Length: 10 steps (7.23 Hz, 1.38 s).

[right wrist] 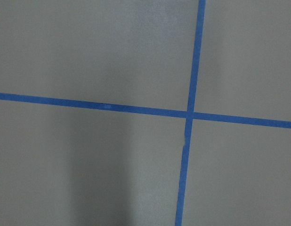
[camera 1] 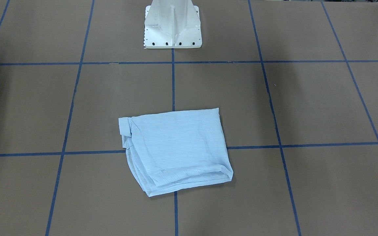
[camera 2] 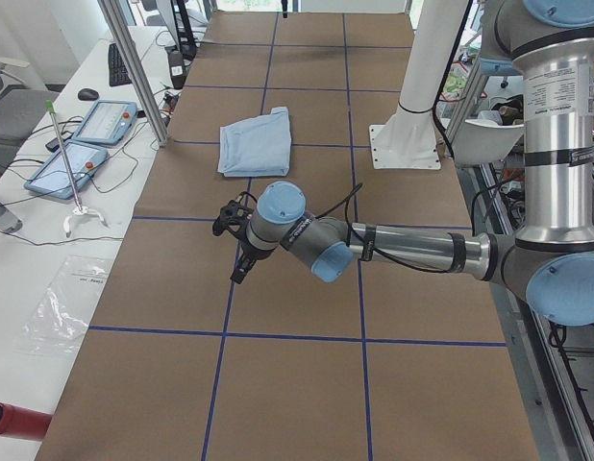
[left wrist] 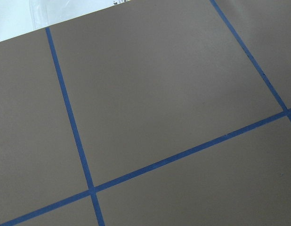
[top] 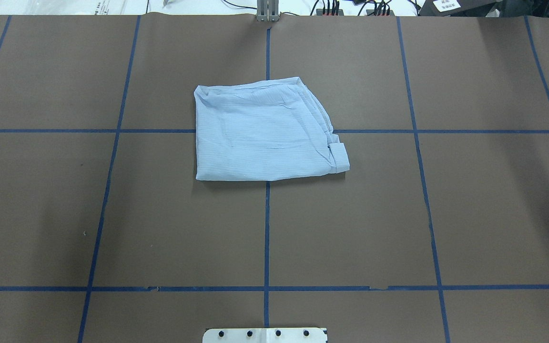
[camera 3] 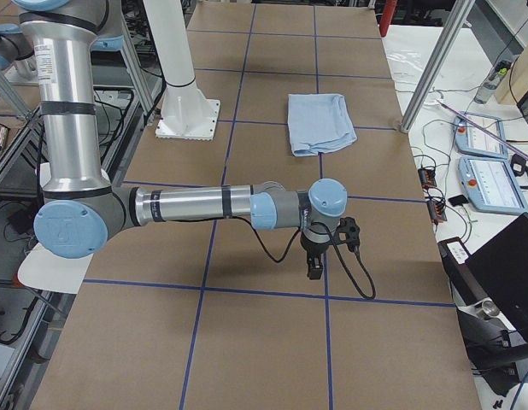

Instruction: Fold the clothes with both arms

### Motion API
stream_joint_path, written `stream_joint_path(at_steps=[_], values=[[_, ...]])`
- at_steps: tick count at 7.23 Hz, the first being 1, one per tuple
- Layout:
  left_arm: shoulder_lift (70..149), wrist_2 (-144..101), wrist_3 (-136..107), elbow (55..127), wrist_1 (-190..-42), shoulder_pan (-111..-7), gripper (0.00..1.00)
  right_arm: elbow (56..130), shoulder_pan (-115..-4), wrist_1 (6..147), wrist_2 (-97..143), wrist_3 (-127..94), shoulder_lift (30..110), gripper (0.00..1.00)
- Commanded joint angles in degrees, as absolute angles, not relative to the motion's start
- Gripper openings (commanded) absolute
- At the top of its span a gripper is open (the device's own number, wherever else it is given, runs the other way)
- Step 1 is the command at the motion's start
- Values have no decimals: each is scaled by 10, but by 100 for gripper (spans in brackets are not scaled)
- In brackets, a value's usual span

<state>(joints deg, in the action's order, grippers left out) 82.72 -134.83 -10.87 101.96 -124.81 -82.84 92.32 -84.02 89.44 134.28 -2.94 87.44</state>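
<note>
Holds left gripper (camera 2: pixel 239 272) and right gripper (camera 3: pixel 315 271) well clear of folded shirt (top: pixel 265 133), protecting the fold; cannot tell whether spread or pinched.

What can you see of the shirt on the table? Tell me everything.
The shirt is thin, pale-blue cloth with fine stripes, folded into a rough, slightly wrinkled rectangle several layers thick. Stacked edges show along one side, and a small folded tab, maybe a cuff, sticks out at one corner. It lies flat on the brown table, over a crossing of blue tape lines. Only the table touches it.
</note>
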Motion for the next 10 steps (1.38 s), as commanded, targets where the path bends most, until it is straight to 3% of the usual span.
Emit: stream_joint_path(at_steps=[1,4,10], values=[[815,-1356,-108,1034,-1225,-830,100,918,-840,889,1348,-26,883,100],[769,-1348,-106,1049,-1203,-836,100,916,-840,889,1347,-29,883,100],[769,-1350,-105,1047,-1207,-835,100,916,-835,889,1351,-36,872,100]])
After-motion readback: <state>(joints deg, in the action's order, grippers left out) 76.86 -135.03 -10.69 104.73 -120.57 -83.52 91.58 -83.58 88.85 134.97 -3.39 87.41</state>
